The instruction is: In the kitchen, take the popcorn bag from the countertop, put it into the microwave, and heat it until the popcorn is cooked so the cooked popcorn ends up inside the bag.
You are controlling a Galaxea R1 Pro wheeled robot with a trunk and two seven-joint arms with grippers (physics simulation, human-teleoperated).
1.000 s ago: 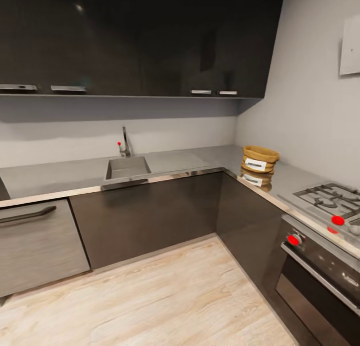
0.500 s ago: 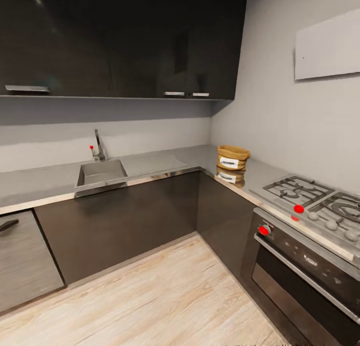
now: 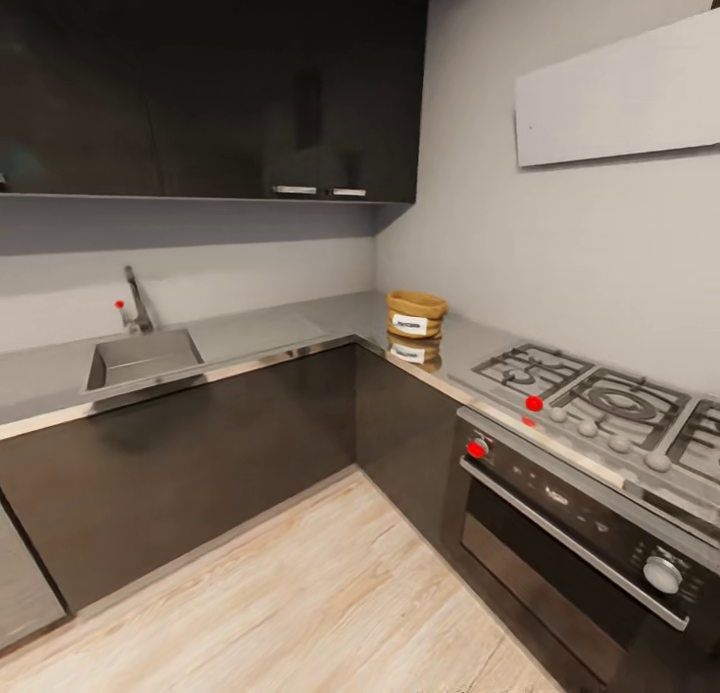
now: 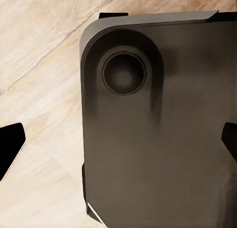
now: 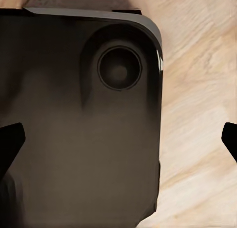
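The popcorn bag (image 3: 416, 315), a squat tan sack with a white label, stands on the shiny grey countertop (image 3: 300, 331) near the corner, just left of the gas hob. Its reflection shows in the steel below it. The popcorn inside cannot be made out. The microwave is out of view. In the left wrist view my left gripper (image 4: 118, 144) is open, its dark fingertips (image 4: 11, 148) wide apart above the robot's dark base and wooden floor. In the right wrist view my right gripper (image 5: 118, 139) is likewise open, with nothing between its fingertips (image 5: 10, 140).
A gas hob (image 3: 590, 403) with red and grey knobs sits right of the bag, above a dark built-in oven (image 3: 570, 543). A sink (image 3: 140, 358) with a tap lies at the left. Dark cupboards (image 3: 210, 83) hang above. Wooden floor (image 3: 300, 593) spreads ahead.
The whole picture has shifted left, so the camera has turned right. More of the hob and oven shows. The bag stands where it was on the countertop.
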